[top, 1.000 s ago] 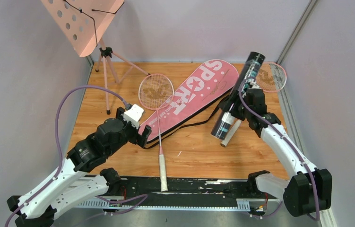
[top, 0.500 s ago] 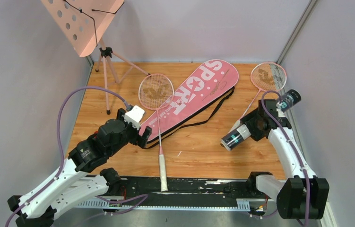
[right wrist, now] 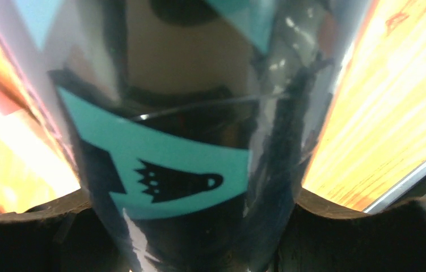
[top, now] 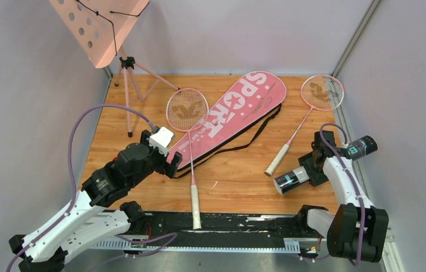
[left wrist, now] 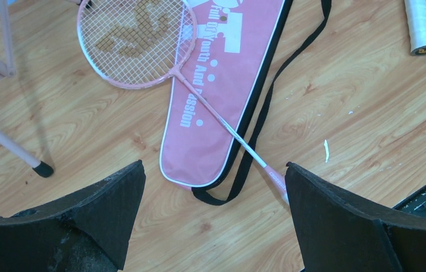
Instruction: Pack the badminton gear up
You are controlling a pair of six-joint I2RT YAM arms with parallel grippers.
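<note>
In the top view my right gripper [top: 325,165] is shut on the black tube [top: 291,180], which lies nearly level at the right side of the table, one end pointing at the right wall. Seen from the right wrist, the tube [right wrist: 188,141] with its teal label fills the space between the fingers. My left gripper [top: 172,162] hangs open over the near end of the pink "SPORT" bag [top: 230,113], nothing between its fingers [left wrist: 105,209]. One pink racket [top: 188,109] lies across the bag [left wrist: 222,85]. The other racket [top: 323,92] lies at the far right.
A pink perforated music stand [top: 100,25] on tripod legs [top: 129,107] stands at the far left corner. The bag's black strap [top: 250,141] trails over the wood. Grey walls close in left, back and right. A black rail [top: 227,224] runs along the near edge.
My right arm has swung the tube from over the far-right racket back toward the near right, turning and lowering it. The left arm has not moved.
</note>
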